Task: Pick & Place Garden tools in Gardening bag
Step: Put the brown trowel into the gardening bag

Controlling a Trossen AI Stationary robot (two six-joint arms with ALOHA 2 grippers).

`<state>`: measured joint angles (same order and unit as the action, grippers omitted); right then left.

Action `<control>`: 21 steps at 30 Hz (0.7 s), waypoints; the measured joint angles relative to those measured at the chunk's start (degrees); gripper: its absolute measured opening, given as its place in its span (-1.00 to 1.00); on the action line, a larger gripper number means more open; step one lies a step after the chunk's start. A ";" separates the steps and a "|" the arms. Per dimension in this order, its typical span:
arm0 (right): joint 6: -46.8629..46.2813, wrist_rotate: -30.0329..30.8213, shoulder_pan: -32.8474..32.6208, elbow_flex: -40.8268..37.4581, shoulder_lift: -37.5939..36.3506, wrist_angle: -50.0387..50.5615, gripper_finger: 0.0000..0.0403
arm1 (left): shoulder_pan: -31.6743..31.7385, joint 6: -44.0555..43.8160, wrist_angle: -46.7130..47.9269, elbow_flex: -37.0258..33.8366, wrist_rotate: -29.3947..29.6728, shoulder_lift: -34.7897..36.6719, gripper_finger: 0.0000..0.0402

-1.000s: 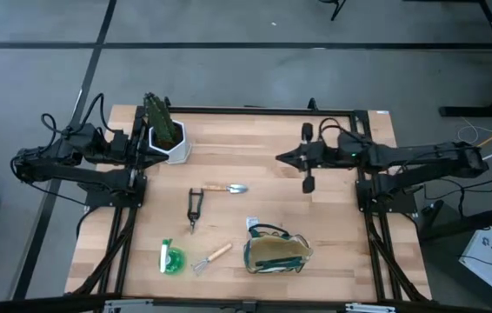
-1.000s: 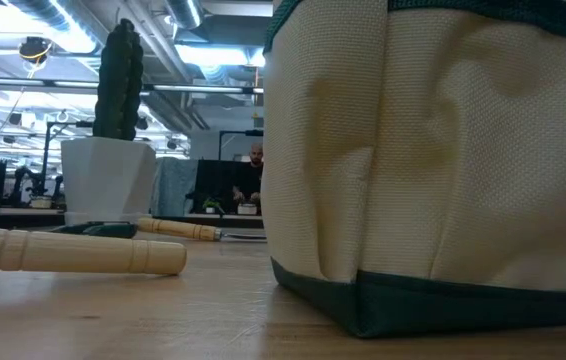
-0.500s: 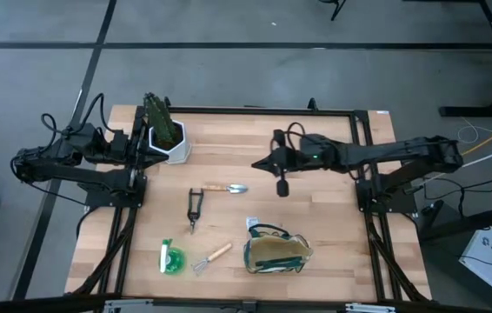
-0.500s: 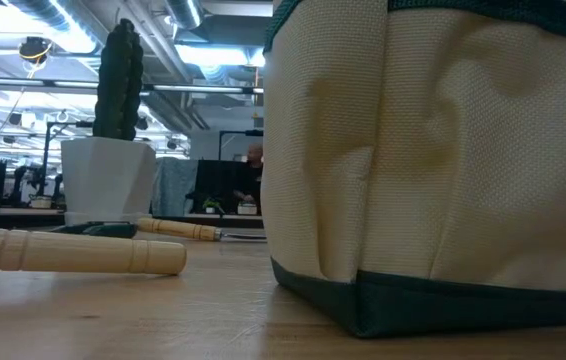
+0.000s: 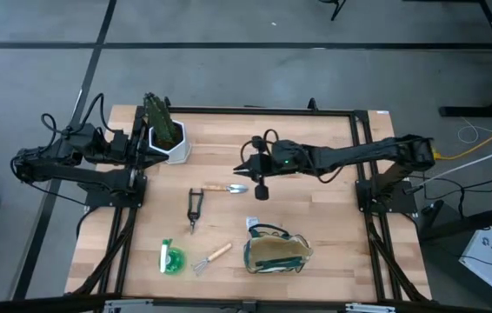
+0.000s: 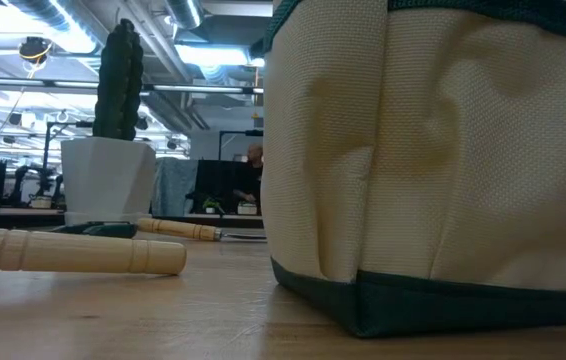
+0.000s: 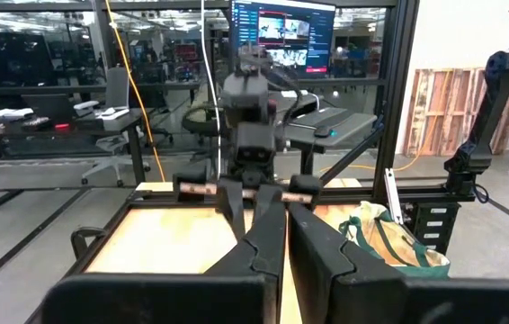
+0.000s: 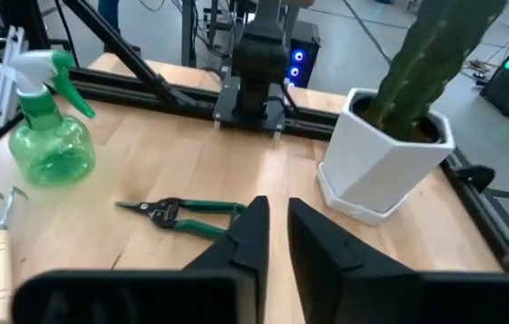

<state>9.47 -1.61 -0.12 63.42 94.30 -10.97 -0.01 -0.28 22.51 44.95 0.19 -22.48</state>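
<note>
We see the right gripper [image 5: 244, 168] reaching over mid-table, still high above the table top, its fingers [image 8: 253, 236] a narrow gap apart and holding nothing. Outward lie the pruning shears [image 5: 194, 208], the mini rake [image 5: 211, 258], the green spray bottle [image 5: 171, 259] and the gardening bag [image 5: 275, 253]. The left gripper [image 7: 277, 225] waits closed by the potted plant [image 5: 164, 133].

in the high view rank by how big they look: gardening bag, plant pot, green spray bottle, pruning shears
1. gardening bag
2. plant pot with its cactus
3 and 4. pruning shears and green spray bottle: shears longer, bottle wider, too close to rank.
</note>
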 joint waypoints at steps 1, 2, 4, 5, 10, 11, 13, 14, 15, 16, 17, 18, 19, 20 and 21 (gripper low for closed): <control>0.00 -0.06 0.00 0.00 0.89 -0.68 -0.70 | 0.00 -0.01 0.01 0.00 0.00 0.00 -0.94; 0.00 -0.10 0.00 0.00 1.78 -1.07 -0.66 | -0.02 -0.01 0.01 0.00 -0.02 0.00 -0.94; 0.00 -0.10 0.00 0.00 3.36 -1.95 -0.58 | -0.02 0.00 0.01 0.00 0.00 0.00 -0.94; 0.00 -0.10 0.00 0.01 4.16 -2.32 -0.54 | -0.01 -0.01 -0.01 0.00 0.00 0.00 -0.94; 0.00 -0.08 0.00 0.02 7.61 -3.63 -0.34 | 0.00 0.01 -0.01 0.00 0.00 0.00 -0.96; 0.02 -0.08 0.00 0.02 8.12 -4.41 -0.31 | -0.02 -0.01 0.01 0.00 0.00 0.00 -0.96; 0.00 -0.08 0.05 0.02 8.50 -5.09 -0.28 | -0.01 -0.01 0.01 0.00 0.00 0.00 -0.96; -0.03 -0.09 0.10 0.02 8.50 -5.09 -0.27 | -0.01 -0.01 0.00 0.00 0.00 0.00 -0.96; -0.55 -0.08 0.12 0.02 8.49 -5.09 -0.27 | -0.01 0.00 0.01 0.00 0.00 0.00 -0.96; -1.47 -0.08 0.13 0.02 8.48 -5.06 -0.27 | -0.01 0.01 0.01 0.00 0.00 0.00 -0.96; -2.44 -0.08 0.13 0.02 8.50 -4.84 -0.27 | -0.01 -0.01 0.01 0.00 0.00 -0.01 -0.96; -3.52 -0.06 0.13 0.02 8.48 -4.69 -0.28 | -0.02 -0.01 -0.01 0.00 0.00 0.00 -0.96; -4.20 -0.04 0.13 0.02 8.50 -4.71 -0.28 | -0.02 -0.01 0.01 0.00 0.00 0.00 -0.96; -4.44 0.00 0.13 0.02 8.48 -4.78 -0.28 | -0.02 -0.01 0.01 0.00 0.00 0.00 -0.95; -4.84 0.31 0.13 0.02 8.49 -4.82 -0.28 | -0.02 -0.01 0.01 0.00 0.00 0.00 -0.95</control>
<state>4.63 -1.30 0.01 63.44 102.79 -15.79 -0.03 -0.30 22.52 44.95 0.19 -22.48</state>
